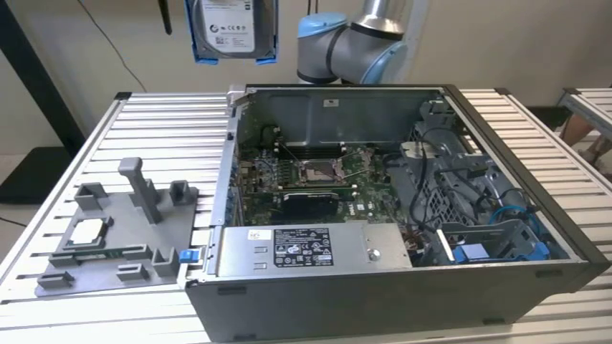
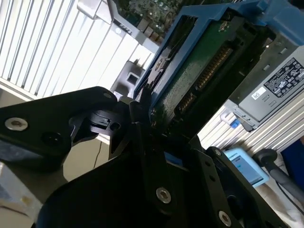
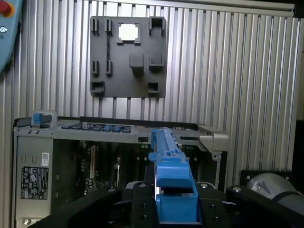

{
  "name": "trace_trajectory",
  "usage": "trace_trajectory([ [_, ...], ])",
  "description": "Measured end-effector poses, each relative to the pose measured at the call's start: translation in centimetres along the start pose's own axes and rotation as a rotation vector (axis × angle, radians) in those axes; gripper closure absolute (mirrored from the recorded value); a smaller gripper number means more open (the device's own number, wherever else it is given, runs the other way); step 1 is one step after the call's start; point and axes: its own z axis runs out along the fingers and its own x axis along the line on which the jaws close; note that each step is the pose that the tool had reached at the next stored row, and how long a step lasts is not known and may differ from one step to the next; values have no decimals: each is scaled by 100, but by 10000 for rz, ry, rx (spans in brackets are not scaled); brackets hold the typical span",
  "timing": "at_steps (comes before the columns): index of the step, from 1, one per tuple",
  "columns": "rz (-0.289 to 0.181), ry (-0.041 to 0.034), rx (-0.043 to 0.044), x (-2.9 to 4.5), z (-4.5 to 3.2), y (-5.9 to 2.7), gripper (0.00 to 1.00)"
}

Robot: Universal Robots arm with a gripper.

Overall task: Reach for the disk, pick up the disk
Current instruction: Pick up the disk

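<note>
End effector (image 3: 173, 204) clamping disk (image 3: 168, 166), raised high

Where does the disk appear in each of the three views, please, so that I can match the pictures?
Exterior view: the disk hangs at the top edge, high above the table.
Second wrist view: its green circuit-board underside fills the upper middle, clamped in the gripper.
First wrist view: its blue rail stands edge-on, bottom centre.
Shared landmark: the open computer case.

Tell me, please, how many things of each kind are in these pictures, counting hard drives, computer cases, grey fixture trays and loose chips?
Hard drives: 1, the disk, held up in the claw.
Computer cases: 1, the open computer case.
Grey fixture trays: 1, the fixture tray.
Loose chips: 1, the chip on that tray.
Total: 4.
</note>
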Motion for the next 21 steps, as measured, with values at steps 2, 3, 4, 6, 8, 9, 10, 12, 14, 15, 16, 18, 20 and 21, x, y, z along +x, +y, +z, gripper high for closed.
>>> trace_trajectory([
  [2,1,-1,-25,3,-3,-95,100],
  [3,2,-1,-37,5,-4,-140,100],
  [4,2,-1,-49,6,-6,-185,100],
  [6,3,-3,-70,10,-8,-275,100],
  [8,5,-3,-90,13,-10,-365,100],
  [9,4,-3,-101,15,-12,-414,100],
  [10,6,-4,-108,16,-13,-456,100],
  [12,6,-4,-124,19,-16,-547,100],
  [14,7,-5,-138,23,-19,-638,100],
  [15,7,-6,-146,24,-20,-685,100],
  [16,8,-6,-156,26,-21,-730,100],
  [18,9,-7,-178,29,-24,-821,100],
  [20,11,-7,-198,32,-27,-911,100],
  [21,10,-7,-208,34,-29,-957,100],
])
